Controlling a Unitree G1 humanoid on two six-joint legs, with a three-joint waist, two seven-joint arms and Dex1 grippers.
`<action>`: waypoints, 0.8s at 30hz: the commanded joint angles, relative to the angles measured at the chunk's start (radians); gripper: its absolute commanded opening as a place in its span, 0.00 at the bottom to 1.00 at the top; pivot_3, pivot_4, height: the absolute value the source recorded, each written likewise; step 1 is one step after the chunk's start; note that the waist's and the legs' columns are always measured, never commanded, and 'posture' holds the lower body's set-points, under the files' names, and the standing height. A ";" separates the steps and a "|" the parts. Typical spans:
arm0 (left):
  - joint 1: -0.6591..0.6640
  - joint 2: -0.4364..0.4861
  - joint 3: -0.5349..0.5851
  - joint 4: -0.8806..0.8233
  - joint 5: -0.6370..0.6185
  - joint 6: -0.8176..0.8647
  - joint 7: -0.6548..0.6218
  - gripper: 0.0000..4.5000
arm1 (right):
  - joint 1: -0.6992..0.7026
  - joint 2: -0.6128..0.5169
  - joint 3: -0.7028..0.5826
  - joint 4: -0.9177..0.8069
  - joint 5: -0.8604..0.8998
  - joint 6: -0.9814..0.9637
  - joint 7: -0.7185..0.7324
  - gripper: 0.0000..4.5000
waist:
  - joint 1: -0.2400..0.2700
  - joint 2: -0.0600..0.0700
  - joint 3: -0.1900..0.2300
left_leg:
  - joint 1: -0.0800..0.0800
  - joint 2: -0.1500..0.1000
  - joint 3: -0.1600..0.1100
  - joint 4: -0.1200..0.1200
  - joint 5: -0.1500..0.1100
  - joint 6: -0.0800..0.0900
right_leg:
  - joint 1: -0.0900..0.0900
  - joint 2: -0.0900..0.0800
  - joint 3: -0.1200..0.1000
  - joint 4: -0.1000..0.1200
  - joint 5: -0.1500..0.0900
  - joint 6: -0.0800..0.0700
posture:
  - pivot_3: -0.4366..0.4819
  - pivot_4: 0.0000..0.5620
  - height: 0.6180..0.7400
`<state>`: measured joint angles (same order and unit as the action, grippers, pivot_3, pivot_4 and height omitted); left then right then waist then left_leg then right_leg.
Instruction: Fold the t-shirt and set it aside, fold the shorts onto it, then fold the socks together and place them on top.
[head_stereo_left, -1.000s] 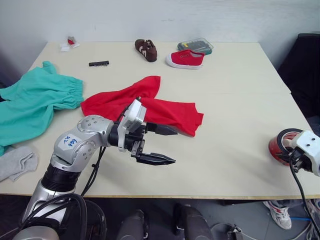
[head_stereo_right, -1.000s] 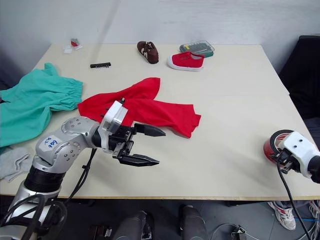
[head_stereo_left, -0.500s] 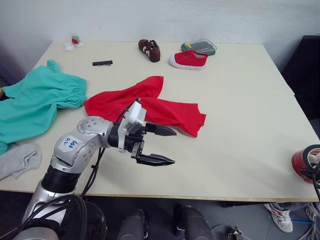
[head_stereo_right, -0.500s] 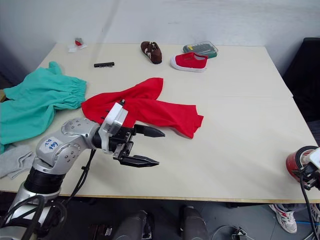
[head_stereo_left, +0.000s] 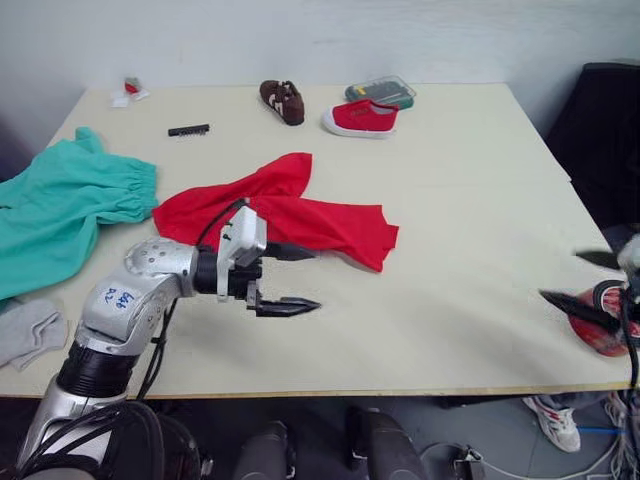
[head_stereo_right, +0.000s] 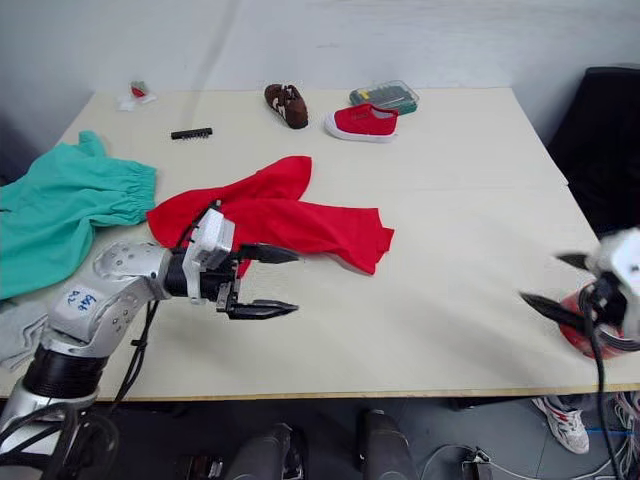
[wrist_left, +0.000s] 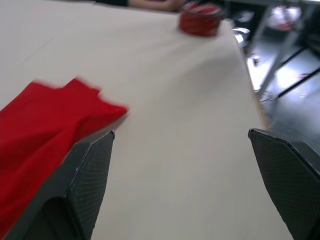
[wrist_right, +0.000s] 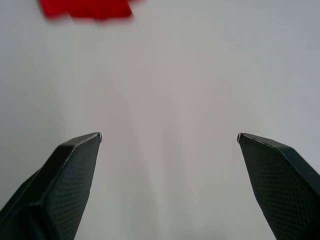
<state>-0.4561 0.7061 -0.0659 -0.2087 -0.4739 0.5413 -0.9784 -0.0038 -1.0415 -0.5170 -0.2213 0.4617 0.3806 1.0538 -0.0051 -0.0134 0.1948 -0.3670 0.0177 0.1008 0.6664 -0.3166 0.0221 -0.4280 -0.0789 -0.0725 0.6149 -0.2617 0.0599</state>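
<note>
The left gripper (head_stereo_left: 282, 278) hangs over the pale table (head_stereo_left: 470, 200) with its two black fingers spread wide and nothing between them, poised just at the near edge of the t-shirt (head_stereo_left: 270, 213), apparently lined up to take hold of the cloth for a first fold. The red garment lies crumpled and unfolded near the table's centre, one sleeve trailing toward the robot's right. At the table's right edge the right gripper (head_stereo_left: 585, 285) also stands with fingers parted and empty, well apart from the shirt. The shorts (head_stereo_left: 65, 220) sprawl at the left side, seemingly waiting their turn, with a grey sock (head_stereo_left: 25, 330) at the near left corner. Two small shoes (head_stereo_left: 325, 108) and a plastic case (head_stereo_left: 380, 91) sit at the far edge, clear of the work.
</note>
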 joint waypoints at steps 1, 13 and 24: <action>0.037 0.029 0.066 0.039 0.106 -0.027 0.127 1.00 | -0.073 0.031 0.139 -0.101 0.011 0.014 -0.026 1.00 | 0.007 -0.001 0.000 | 0.000 0.000 -0.001 0.000 0.000 0.000 | 0.000 0.000 -0.001 0.000 0.000 -0.001 | 0.48 0.27 1.00; -0.030 0.014 -0.004 0.277 0.329 -0.131 0.230 1.00 | -0.438 0.290 0.706 -0.002 -0.343 -0.061 -0.166 1.00 | 0.028 -0.003 -0.001 | -0.006 -0.003 -0.001 0.002 -0.002 0.003 | -0.002 -0.006 -0.006 -0.001 0.000 -0.001 | 0.48 0.27 1.00; -0.134 -0.027 -0.076 0.471 0.439 -0.185 0.214 0.67 | -0.610 0.443 0.787 0.297 -0.500 -0.125 -0.256 1.00 | 0.019 -0.003 -0.001 | -0.005 -0.002 0.002 0.005 -0.002 0.004 | -0.003 -0.005 -0.005 0.006 0.000 -0.001 | 0.48 0.27 1.00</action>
<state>-0.5845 0.6743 -0.1385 0.2372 -0.0714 0.3573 -0.7885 -0.5951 -0.6003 0.2750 0.0610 -0.0205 0.2820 0.8144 0.0138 -0.0166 0.1936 -0.3716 0.0152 0.1025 0.6726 -0.3190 0.0257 -0.4305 -0.0844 -0.0776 0.6217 -0.2620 0.0589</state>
